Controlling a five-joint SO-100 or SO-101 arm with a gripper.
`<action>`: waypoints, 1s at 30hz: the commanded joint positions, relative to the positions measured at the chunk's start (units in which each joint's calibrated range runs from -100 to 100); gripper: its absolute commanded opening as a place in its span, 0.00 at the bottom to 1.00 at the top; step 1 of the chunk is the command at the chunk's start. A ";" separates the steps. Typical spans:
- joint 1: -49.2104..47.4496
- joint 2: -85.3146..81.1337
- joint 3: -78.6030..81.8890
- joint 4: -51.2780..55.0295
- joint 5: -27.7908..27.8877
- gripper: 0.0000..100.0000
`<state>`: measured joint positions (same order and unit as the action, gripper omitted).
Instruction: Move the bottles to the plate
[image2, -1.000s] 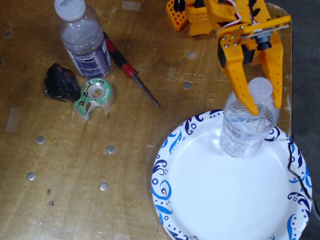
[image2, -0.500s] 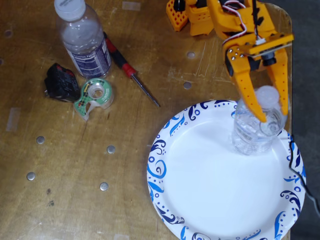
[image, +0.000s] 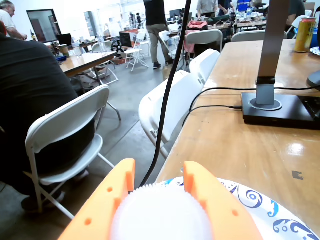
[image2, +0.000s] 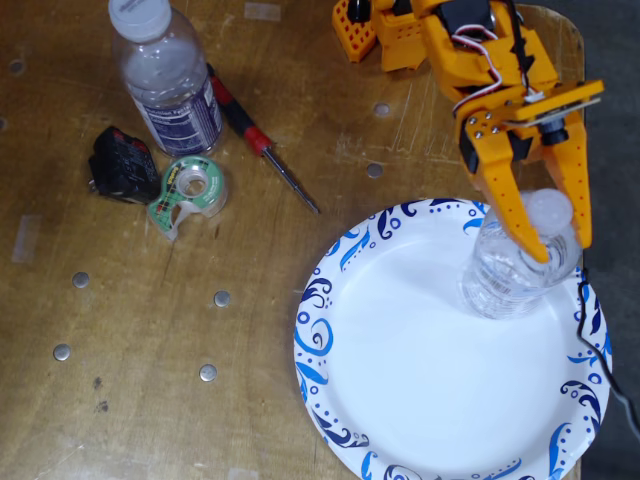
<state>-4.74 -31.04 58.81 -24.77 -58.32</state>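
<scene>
Arm: orange, reaching down from the worktop's (image2: 250, 330) top edge, claw (image2: 562, 252) pointing downward.
Claw: clenched around the clear bottle's (image2: 505, 280) neck, fingers (image: 107, 200) flanking its white cap (image: 160, 212).
Bottle: upright on the plate (image2: 400, 370), near its upper right rim.
Second bottle (image2: 170, 85): on the worktop, top left, well apart.

Pincer (image2: 558, 245): orange. Plate (image2: 400, 380): white, blue and navy swirls with dots at rim. Bottles: clear, white caps; one (image2: 170, 85) dark-blue-labelled. Screwdriver (image2: 262, 140): red and black handle. Bench (image2: 150, 400): brown wood.
</scene>
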 joint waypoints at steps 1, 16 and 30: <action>0.16 0.10 -2.78 -0.82 0.58 0.08; -0.27 0.18 -3.23 -0.82 0.68 0.13; -2.65 0.10 -4.13 -0.82 2.56 0.17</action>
<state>-7.11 -30.79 57.82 -24.77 -56.08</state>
